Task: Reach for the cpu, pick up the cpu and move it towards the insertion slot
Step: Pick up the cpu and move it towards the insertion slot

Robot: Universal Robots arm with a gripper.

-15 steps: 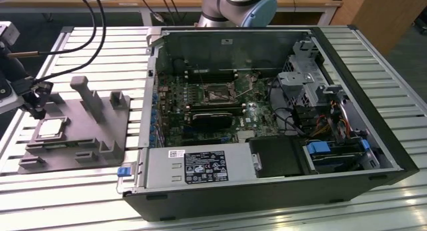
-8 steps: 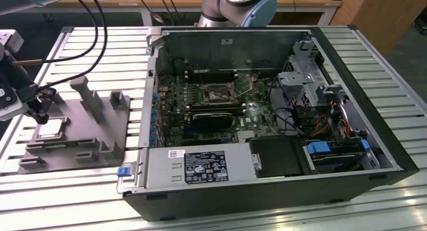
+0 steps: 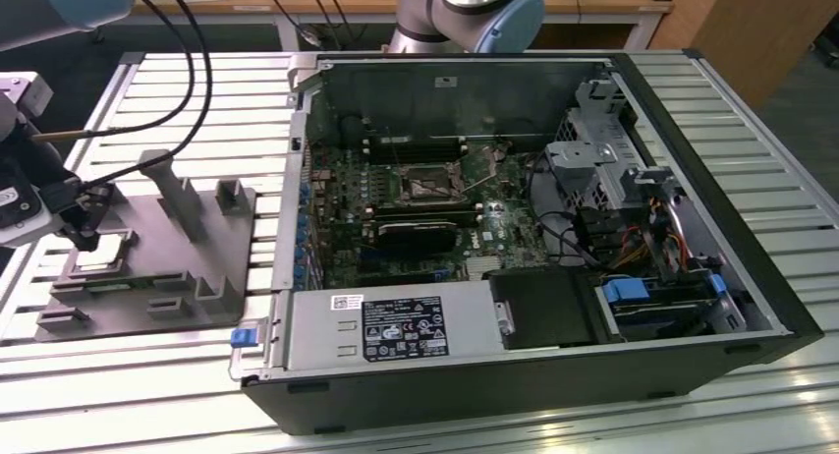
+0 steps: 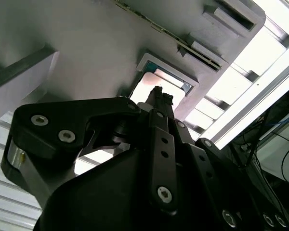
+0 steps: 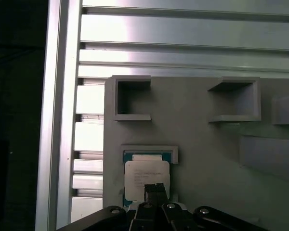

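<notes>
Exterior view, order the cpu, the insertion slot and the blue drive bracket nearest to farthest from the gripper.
1. cpu, at the gripper, on the grey fixture.
2. insertion slot, on the motherboard.
3. blue drive bracket, exterior view's right.

The cpu (image 5: 145, 172) lies in the fixture plate (image 5: 207, 144), pincer (image 5: 155, 188) over it.

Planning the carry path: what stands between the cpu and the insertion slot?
In the exterior view, the grey plate's upright posts and the computer case's side wall stand between the cpu and the slot.
</notes>
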